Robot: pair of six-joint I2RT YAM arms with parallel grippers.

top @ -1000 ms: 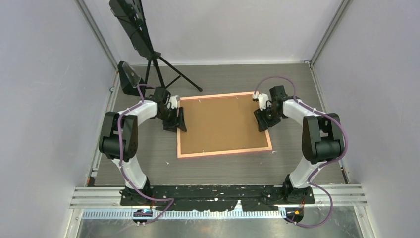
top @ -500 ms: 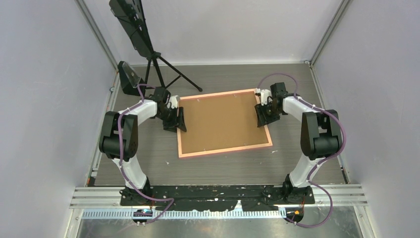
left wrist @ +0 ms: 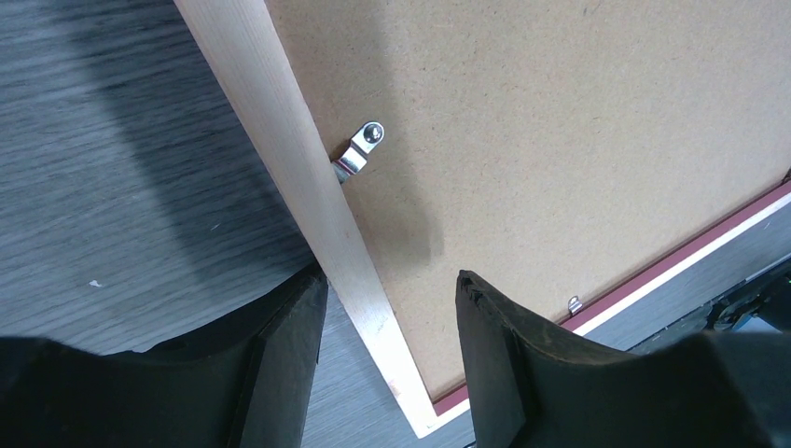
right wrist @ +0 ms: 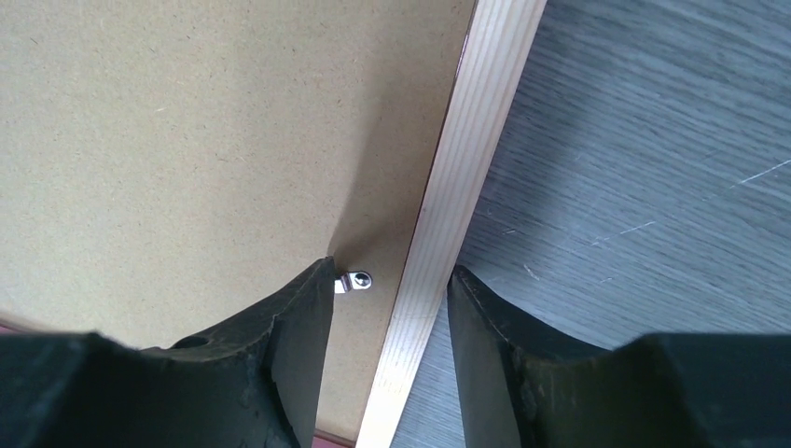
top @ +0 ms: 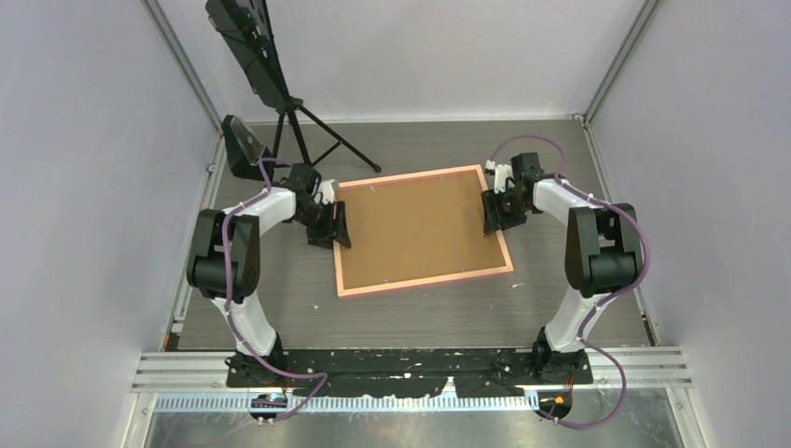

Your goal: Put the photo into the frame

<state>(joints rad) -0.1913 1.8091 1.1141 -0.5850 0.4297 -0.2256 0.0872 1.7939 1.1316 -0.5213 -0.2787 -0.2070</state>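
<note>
The dark grey wood-grain table (top: pixel 420 317) is sitting between pale walls (top: pixel 84 187), with a black tripod (top: pixel 300 126) standing at its far left. The frame (top: pixel 424 282) is lying face down near the middle, with its brown backing board (top: pixel 415 229) showing. The left end effector (top: pixel 329 226) is straddling the frame's left rail, fingers spread to either side of it. The right end effector (top: pixel 494 213) is straddling the right rail, likewise spread.

We see no photo: the backing board (top: pixel 418 229) fills the frame (top: pixel 424 281), hiding anything beneath. Wrist views crop the frame; from above its clips (left wrist: pixel 359 152) seem mere specks.
</note>
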